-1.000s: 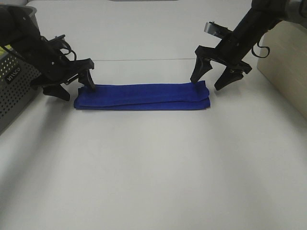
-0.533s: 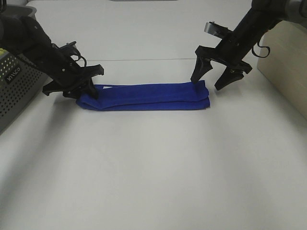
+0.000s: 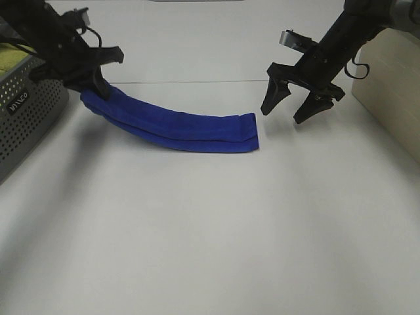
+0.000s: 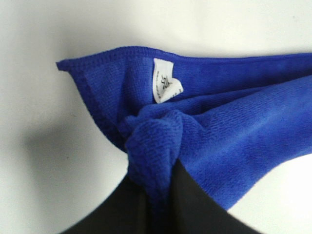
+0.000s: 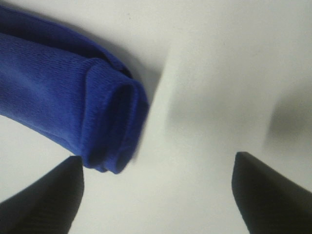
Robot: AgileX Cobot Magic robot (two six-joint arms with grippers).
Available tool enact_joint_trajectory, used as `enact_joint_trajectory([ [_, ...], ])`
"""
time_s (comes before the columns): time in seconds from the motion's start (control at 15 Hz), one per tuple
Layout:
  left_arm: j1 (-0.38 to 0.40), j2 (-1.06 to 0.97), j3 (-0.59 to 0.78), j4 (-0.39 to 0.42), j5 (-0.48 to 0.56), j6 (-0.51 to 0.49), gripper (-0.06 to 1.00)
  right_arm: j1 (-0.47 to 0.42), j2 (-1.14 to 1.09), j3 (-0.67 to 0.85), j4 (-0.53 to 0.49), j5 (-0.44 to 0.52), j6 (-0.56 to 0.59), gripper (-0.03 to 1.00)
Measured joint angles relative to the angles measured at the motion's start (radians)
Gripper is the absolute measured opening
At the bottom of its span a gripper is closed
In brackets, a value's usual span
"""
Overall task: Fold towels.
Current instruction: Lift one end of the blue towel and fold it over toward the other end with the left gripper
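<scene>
White tabletop [image 3: 210, 236] fills the scene, matt and plain. At the far left stands a grey perforated basket [image 3: 26, 125] with a yellow-green cloth [image 3: 14, 56] showing inside it.

Just beside the basket, the left gripper [image 3: 94, 85] is clamped on the left end of the blue towel [image 3: 190, 128] and holds that end off the table. The left wrist view shows the cloth bunched between the dark fingers [image 4: 195, 209], with the small white tag [image 4: 165, 87] close to the pinch.

From there the towel, folded into a long narrow strip, slopes down and lies on the table towards the middle, with its right end flat on the surface. The sag suggests it is light, soft and wholly limp. It will likely follow whichever end is pulled and slide easily on the smooth top, and the stacked layers may slip apart unless all are pinched together. A good hold is on the short end, across every layer.

At the right, the right gripper [image 3: 282, 115] hovers with jaws spread wide, holding nothing, just beside the towel's free end. Beyond it, a pale wooden panel [image 3: 394, 92] stands at the table's edge.
</scene>
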Motion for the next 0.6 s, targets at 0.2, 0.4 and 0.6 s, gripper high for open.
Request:
enact_joint_trajectory([
  [0.2,-0.006,-0.024,-0.122,-0.009,0.101,-0.076,0.06,0.000,0.000,0.000,0.000,0.000,0.000,0.80],
  [0.4,-0.077,-0.021,-0.147,-0.136,0.092,-0.109,0.06,0.000,0.000,0.000,0.000,0.000,0.000,0.80],
  [0.6,-0.168,0.030,-0.147,-0.156,0.036,-0.155,0.06,0.000,0.000,0.000,0.003,0.000,0.000,0.80],
])
